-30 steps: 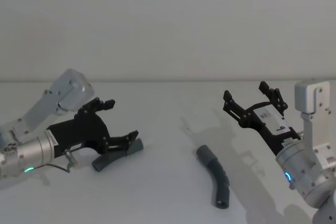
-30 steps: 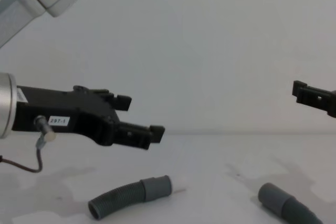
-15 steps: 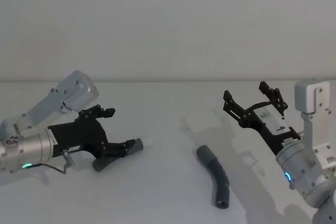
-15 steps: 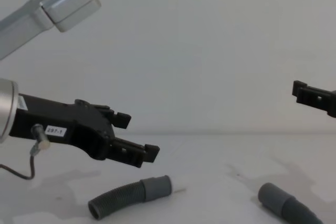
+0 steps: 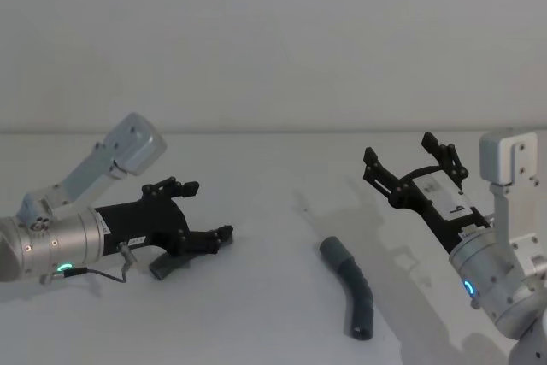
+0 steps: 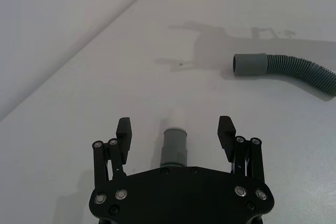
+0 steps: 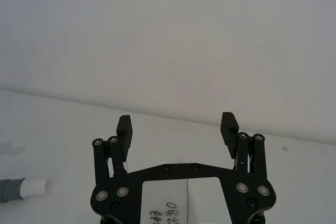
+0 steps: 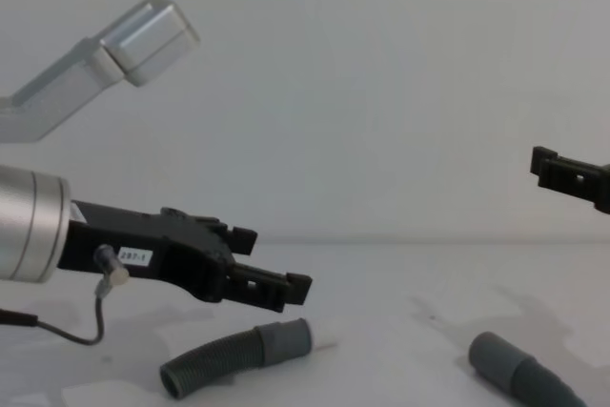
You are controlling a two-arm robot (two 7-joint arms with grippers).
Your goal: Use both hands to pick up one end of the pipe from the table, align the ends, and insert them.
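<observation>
Right pipe piece (image 5: pixel 357 290): laid on the tabletop (image 5: pixel 256 314), plain cuff (image 5: pixel 333 251) pointed far-left. Left pipe piece (image 8: pixel 214 362): white-tipped cuff (image 6: pixel 174 148) bracketed from just above by the wide-spread left tool (image 5: pixel 209 208), axis along its reach; nothing is gripped. Right tool (image 5: pixel 398 150): raised farther back, spread wide, empty, well apart from its piece.

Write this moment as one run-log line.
left gripper: open, low over white-tipped cuff | right gripper: open, raised, empty | plain cuff: lying on table
</observation>
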